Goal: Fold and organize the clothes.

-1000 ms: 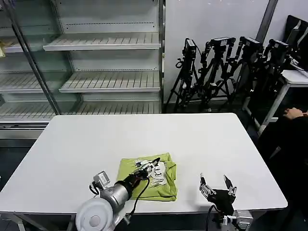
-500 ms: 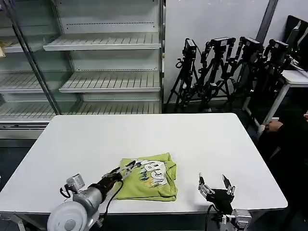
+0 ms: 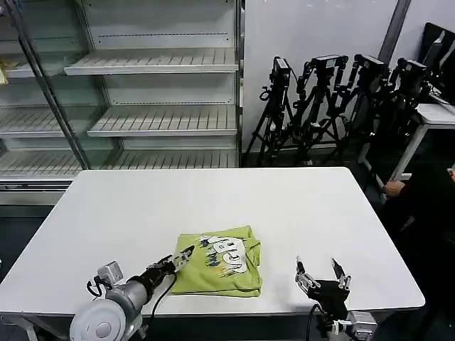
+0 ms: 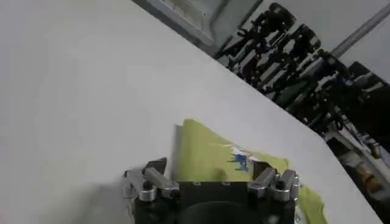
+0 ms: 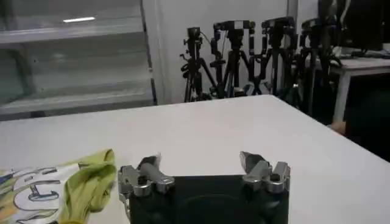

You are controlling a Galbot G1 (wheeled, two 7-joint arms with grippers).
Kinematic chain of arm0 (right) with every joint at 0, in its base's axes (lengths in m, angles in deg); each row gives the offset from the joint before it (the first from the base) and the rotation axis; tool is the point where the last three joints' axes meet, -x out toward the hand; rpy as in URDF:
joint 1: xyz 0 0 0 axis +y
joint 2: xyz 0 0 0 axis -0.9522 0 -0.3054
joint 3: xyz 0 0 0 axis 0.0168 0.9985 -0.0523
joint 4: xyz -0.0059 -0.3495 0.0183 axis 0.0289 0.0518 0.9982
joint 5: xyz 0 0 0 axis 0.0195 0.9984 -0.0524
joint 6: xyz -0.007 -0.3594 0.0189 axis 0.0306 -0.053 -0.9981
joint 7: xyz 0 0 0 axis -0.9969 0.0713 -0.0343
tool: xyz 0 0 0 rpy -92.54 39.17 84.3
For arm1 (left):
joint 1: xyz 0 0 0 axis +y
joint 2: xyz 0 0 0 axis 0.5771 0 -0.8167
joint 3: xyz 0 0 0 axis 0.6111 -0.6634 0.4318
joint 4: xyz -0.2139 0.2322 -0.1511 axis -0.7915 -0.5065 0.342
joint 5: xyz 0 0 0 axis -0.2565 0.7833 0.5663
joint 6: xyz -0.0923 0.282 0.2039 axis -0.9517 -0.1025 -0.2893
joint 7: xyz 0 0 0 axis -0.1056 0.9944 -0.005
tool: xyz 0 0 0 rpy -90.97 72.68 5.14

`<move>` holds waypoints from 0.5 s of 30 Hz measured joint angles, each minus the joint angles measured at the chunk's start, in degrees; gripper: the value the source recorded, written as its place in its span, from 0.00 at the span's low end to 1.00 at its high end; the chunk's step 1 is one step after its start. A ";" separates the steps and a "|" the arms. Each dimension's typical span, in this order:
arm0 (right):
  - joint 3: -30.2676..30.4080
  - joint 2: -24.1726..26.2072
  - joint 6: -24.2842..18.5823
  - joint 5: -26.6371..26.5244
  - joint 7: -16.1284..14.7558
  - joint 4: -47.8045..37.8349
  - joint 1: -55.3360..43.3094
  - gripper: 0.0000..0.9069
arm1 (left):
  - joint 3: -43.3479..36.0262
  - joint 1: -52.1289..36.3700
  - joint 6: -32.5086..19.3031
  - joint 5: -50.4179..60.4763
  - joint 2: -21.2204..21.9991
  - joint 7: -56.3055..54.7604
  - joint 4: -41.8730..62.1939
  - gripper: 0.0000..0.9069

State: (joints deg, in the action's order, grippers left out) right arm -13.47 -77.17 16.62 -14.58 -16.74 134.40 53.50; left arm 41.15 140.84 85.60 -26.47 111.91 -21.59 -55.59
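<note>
The clothes are one lime-green T-shirt [image 3: 213, 278], folded into a small rectangle with a white and blue print facing up. It lies on the white table [image 3: 142, 206] near the front edge. My left gripper [image 3: 182, 256] sits low at the shirt's left edge, jaws spread wide and holding nothing. In the left wrist view the shirt [image 4: 204, 149] lies just beyond the left gripper [image 4: 212, 167]. My right gripper [image 3: 317, 273] stands open to the right of the shirt, near the table's front edge. In the right wrist view the right gripper [image 5: 200, 159] holds nothing, with the shirt [image 5: 91, 179] off to one side.
Metal shelving [image 3: 156, 64] stands behind the table at the back left. A cluster of black camera tripods [image 3: 334, 99] stands at the back right. Another white table [image 3: 434, 114] is at the far right.
My left gripper has drawn back from on top of the shirt's print to the shirt's left edge, uncovering the print. The right gripper has barely moved.
</note>
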 measured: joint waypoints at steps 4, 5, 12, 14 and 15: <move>-0.27 -0.01 0.00 0.00 0.09 0.62 0.39 1.00 | -0.47 0.01 -0.18 -0.33 0.85 0.72 0.30 1.00; -0.33 -0.04 -0.01 0.00 0.13 0.73 0.46 1.00 | -0.59 -0.05 -0.28 -0.35 1.07 0.91 0.43 0.70; -0.92 -0.21 -0.01 0.00 0.16 1.49 1.32 1.00 | -2.05 -0.37 -1.27 -0.31 3.14 1.30 1.08 0.12; -0.96 -0.37 0.00 0.01 0.16 1.70 1.51 1.00 | -2.27 -0.45 -1.61 -0.16 3.53 1.35 1.40 0.09; -0.97 -0.46 -0.01 0.04 0.16 1.83 1.60 1.00 | -2.32 -0.55 -1.78 -0.14 3.63 1.39 1.63 0.08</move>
State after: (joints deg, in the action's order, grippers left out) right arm -14.44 -77.63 16.62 -14.54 -16.57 136.23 55.09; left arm 38.83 140.28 83.81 -26.61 115.54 -20.20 -53.95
